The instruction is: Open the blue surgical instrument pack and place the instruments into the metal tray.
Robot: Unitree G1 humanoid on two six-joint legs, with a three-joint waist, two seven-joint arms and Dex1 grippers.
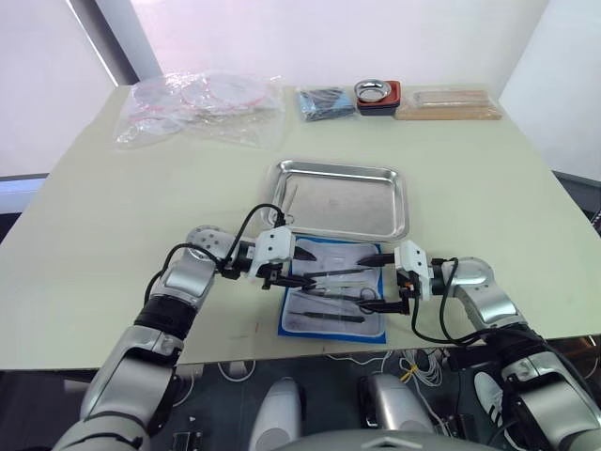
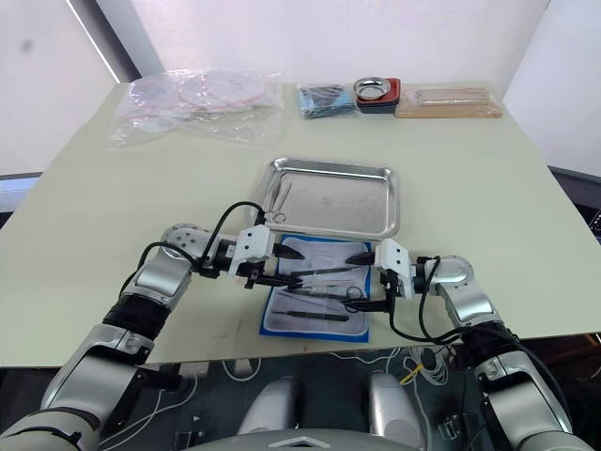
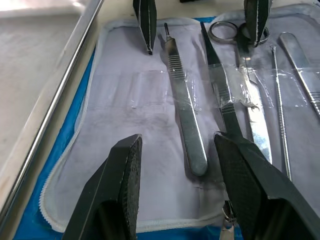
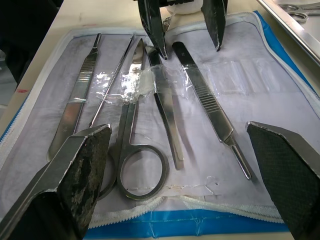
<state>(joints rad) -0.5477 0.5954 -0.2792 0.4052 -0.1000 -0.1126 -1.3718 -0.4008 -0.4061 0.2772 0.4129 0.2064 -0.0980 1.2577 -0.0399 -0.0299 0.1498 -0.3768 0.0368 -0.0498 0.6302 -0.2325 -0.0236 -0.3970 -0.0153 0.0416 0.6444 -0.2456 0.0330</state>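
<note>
The blue surgical instrument pack (image 1: 332, 301) lies open at the metal tray's (image 1: 402, 203) six o'clock, the instruments (image 4: 165, 107) tucked under clear bands. Left gripper (image 1: 302, 266), half closed, and right gripper (image 1: 383, 277), wide open, hover empty over it; a pulled tool could snag its band and drag the pack off the bench (image 1: 488, 178).

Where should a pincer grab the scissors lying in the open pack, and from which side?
Probably the scissors shank just above the ring handles, coming down from above, fingers either side. They lie flat in the blue pack, a clear strap crosses the blades, and neighbouring tools crowd them.
</note>
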